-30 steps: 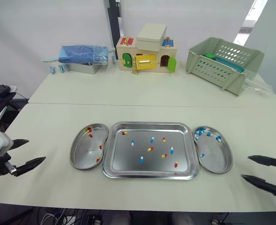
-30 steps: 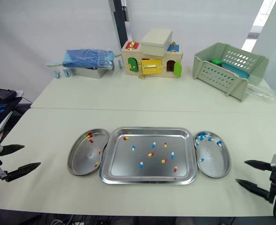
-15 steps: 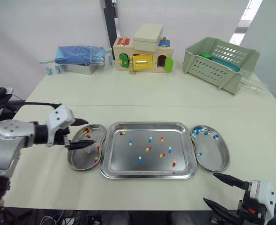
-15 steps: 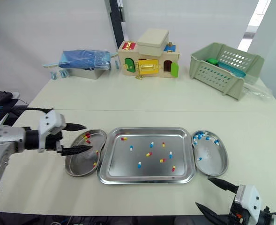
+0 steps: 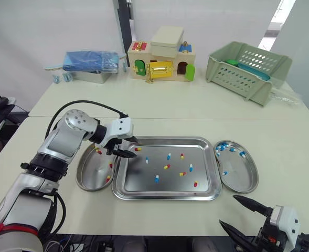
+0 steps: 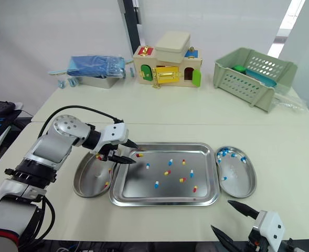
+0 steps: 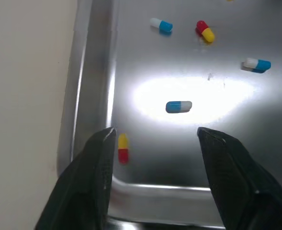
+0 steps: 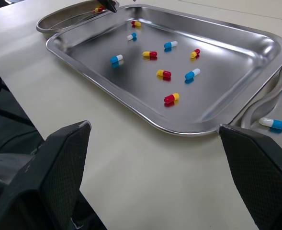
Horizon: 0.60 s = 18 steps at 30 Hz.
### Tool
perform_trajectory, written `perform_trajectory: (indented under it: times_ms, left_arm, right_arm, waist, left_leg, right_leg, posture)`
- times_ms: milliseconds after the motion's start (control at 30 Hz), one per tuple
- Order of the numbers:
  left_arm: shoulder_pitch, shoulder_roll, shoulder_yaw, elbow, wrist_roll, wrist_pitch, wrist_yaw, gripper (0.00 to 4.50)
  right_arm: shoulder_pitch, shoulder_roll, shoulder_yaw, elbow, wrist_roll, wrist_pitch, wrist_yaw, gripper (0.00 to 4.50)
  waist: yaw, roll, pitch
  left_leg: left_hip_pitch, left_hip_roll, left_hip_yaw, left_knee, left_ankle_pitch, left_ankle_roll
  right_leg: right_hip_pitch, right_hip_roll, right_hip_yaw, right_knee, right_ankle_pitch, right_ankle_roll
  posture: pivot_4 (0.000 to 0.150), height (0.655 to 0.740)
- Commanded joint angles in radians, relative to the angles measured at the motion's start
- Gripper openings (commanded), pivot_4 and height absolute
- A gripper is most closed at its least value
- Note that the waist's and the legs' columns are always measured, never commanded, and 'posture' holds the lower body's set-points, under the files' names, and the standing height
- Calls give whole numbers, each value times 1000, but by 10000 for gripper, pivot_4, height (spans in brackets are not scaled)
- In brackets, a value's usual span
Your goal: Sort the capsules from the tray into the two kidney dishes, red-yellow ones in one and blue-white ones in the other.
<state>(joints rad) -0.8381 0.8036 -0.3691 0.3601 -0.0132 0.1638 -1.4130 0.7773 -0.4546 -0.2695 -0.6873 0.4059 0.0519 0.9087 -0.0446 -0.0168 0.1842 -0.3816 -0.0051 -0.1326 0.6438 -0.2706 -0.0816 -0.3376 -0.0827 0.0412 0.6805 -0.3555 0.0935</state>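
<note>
Left end effector (image 7: 155,134): open, hovering over far-left corner of tray (image 5: 164,197); red-yellow capsule (image 7: 123,148) lies just beside one finger. Pick step in hand. Next, you centre on it, descend, close.

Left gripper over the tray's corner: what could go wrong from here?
1. The red-yellow capsule lies close to the tray wall, beside one finger of the open left gripper; descending may strike the wall or flick it away.
2. A blue-white capsule lies ahead between the fingers and might be grabbed instead.
</note>
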Motion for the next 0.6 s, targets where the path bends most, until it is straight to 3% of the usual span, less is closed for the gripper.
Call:
perform_trajectory:
  times_ms: [33,600]
  left_arm:
    - [-25,10,-13,56,51,-56,-21,25397]
    - [-73,-122,-24,251,179,-75,48,25397]
  right_arm:
    - [27,10,20,-18,-18,-48,-15,45000]
    - [18,-12,79,-47,-20,-32,-103,45000]
  waist:
    - [-3,0,0]
    - [-2,0,0]
  left_leg:
    - [0,0,0,0,0,0]
    - [0,0,-1,1,0,0]
  right_leg:
    - [0,0,0,0,0,0]
    - [0,0,0,1,0,0]
  posture:
    - [1500,7400]
    - [1500,7400]
